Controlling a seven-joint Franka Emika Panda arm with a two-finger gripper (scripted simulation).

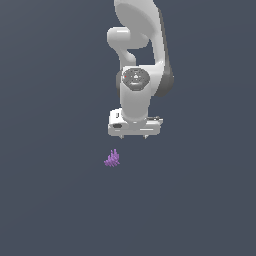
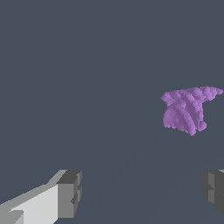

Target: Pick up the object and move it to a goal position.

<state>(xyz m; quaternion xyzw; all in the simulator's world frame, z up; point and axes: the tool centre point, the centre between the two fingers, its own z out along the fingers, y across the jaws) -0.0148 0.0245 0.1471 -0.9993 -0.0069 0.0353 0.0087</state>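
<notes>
My arm (image 1: 140, 45) runs off the top edge of the exterior view; nothing above the upper link shows. My fingertips (image 1: 146, 135) are bare stubs under my gripper (image 1: 134, 136) there, too small to judge their gap. In the wrist view one finger (image 2: 70, 194) is cut by the frame's lower edge, the other (image 2: 214, 190) by its side edge. The object (image 1: 112, 159), below my gripper, is small in the exterior view, but its spikes can be made out.

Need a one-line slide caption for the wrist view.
Open gripper hovers apart from the purple spiky clump, nothing grasped yet.
</notes>
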